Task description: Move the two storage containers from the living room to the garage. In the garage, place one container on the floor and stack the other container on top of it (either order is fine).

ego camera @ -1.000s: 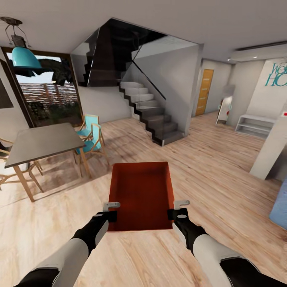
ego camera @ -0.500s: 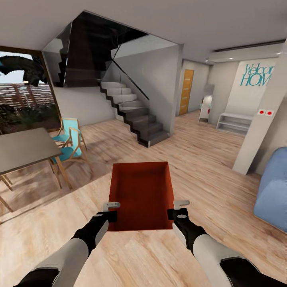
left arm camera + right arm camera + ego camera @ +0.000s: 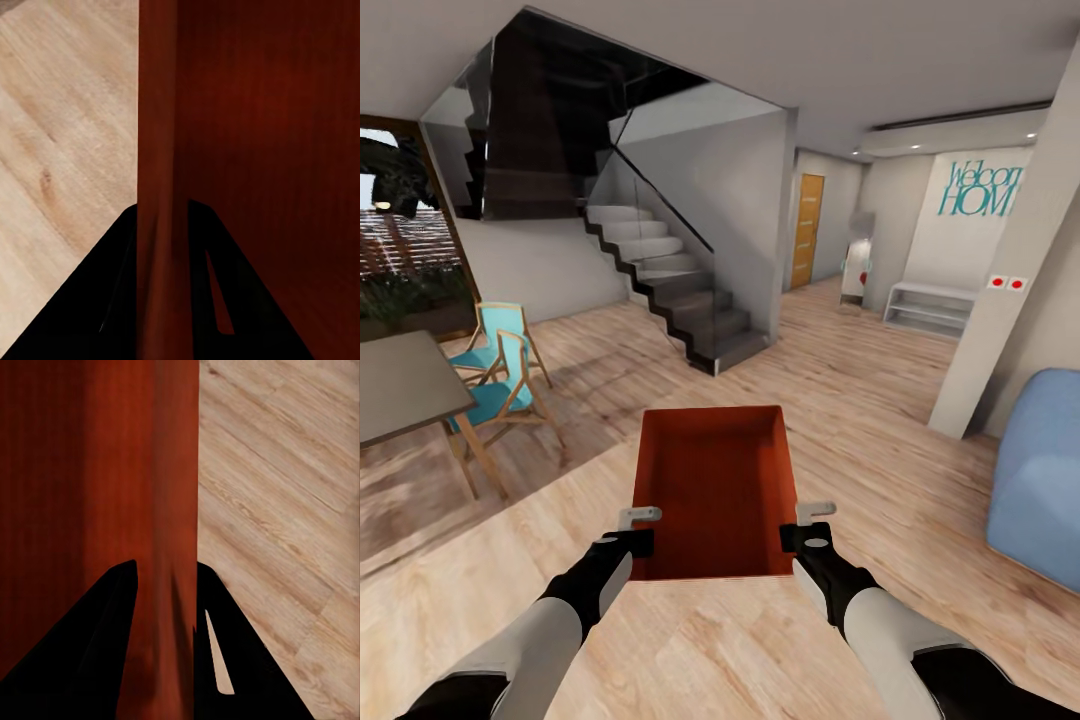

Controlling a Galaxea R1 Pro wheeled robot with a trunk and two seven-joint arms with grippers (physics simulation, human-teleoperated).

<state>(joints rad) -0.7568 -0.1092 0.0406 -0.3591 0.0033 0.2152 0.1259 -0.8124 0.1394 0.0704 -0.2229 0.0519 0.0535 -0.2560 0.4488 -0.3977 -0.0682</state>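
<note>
One red-orange storage container (image 3: 715,490) hangs level in front of me above the light wood-plank floor. My left gripper (image 3: 638,530) is shut on its left wall, and my right gripper (image 3: 806,525) is shut on its right wall. In the left wrist view the container's wall (image 3: 159,150) runs between the two black fingers (image 3: 112,300). The right wrist view shows the other wall (image 3: 176,510) pinched between the black fingers (image 3: 112,645). The container is empty inside.
A dark staircase (image 3: 680,290) with a glass side rises ahead. A grey table (image 3: 400,385) and turquoise chairs (image 3: 500,375) stand at the left. A blue sofa (image 3: 1040,480) and a white pillar (image 3: 1000,300) are at the right. An orange-wood door (image 3: 807,232) lies beyond.
The whole view has swung to the right: table, chairs and stairs slid left, and the blue sofa came further into view. The container and both grippers keep their place before me.
</note>
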